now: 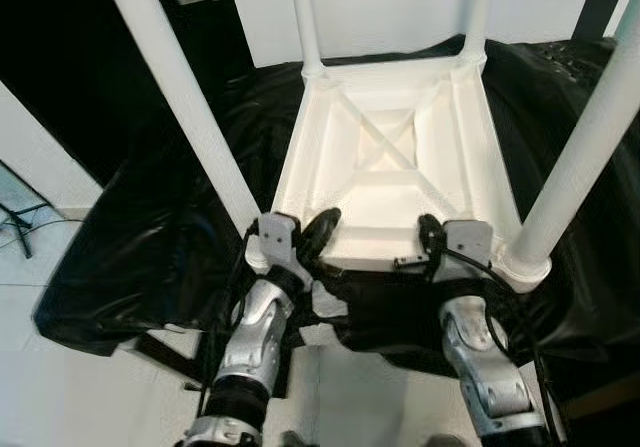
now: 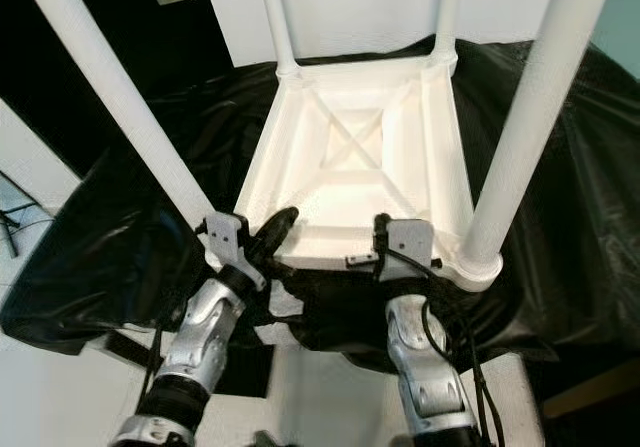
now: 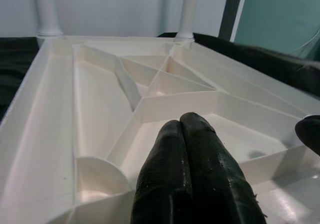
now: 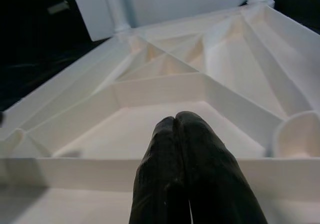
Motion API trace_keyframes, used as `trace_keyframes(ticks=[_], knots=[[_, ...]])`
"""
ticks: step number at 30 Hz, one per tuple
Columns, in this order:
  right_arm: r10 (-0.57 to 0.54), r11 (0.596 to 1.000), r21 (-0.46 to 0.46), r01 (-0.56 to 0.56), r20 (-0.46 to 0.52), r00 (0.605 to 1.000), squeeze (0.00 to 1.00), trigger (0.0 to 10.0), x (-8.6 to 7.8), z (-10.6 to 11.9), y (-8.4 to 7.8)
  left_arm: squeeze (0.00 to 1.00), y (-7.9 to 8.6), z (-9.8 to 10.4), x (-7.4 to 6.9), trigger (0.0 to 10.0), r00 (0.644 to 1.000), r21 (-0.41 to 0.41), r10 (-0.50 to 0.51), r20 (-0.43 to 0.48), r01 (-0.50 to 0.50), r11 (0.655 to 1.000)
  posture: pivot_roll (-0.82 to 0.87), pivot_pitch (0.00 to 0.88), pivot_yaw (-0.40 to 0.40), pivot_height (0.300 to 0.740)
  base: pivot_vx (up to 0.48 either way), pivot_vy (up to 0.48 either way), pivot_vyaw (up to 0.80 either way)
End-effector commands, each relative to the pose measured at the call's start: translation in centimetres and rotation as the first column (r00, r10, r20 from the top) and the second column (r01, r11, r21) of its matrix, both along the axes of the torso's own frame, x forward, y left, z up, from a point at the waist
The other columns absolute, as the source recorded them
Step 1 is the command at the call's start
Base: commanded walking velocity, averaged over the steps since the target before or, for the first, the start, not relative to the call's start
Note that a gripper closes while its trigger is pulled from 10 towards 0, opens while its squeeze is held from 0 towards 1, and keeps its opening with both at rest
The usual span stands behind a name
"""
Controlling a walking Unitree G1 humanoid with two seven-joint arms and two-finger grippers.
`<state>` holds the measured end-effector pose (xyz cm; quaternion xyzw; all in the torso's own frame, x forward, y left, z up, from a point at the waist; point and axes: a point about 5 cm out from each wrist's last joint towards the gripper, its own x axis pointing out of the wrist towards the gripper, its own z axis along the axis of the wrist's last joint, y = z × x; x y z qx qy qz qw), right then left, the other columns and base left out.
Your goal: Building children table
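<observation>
Here, upside down on a black sheet (image 1: 150, 227): white children table (image 1: 390, 157), ribbed underside facing up, four legs pointing upward, near-left leg (image 1: 180, 97) and near-right leg (image 1: 585, 147) closest to the head camera. At the near edge, left pincer (image 1: 322, 229), fingers pressed together, gripping nothing, tips over the rim beside the near-left corner. Just across the same edge, right pincer (image 1: 432, 235), likewise closed and empty, tips at the rim near the near-right corner.
</observation>
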<state>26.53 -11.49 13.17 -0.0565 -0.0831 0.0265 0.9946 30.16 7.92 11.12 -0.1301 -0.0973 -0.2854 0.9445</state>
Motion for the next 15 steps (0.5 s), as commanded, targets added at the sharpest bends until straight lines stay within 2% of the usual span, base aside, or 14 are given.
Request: trace_keyframes(ticks=[1, 6, 7, 15], knots=[[0.037, 0.999, -0.019, -0.036, 0.018, 0.999, 0.0, 10.0, 0.1, 0.2, 1.1, 0.0, 0.2, -0.1, 0.0, 10.0, 1.0, 0.017, -0.03, -0.004, 0.03, 0.999, -0.25, 0.045, 0.206, 0.74, 0.0, 0.0, 0.0], [0.052, 0.998, -0.027, -0.052, 0.026, 0.998, 0.0, 10.0, 0.1, 0.2, 1.4, 0.0, 0.1, 0.1, 0.1, 10.0, 1.0, 0.019, -0.025, -0.004, 0.025, 1.0, -0.24, 0.046, 0.191, 0.74, 0.0, 0.0, 0.0], [0.06, 0.998, -0.03, -0.059, 0.026, 0.998, 0.0, 10.0, 0.1, 0.2, 1.3, 0.0, -0.1, 0.4, 0.4, 10.0, 1.0, 0.009, -0.009, -0.004, 0.009, 1.0, -0.21, 0.039, 0.168, 0.74, 0.0, 0.0, 0.0], [0.04, 0.999, -0.007, -0.04, 0.021, 0.999, 0.0, 10.0, 0.6, -0.1, 0.9, 0.0, 0.3, 1.2, 1.0, 10.0, 1.0, 0.004, -0.018, 0.01, 0.018, 1.0, -0.16, 0.005, 0.145, 0.74, 0.0, 0.0, 0.0]])
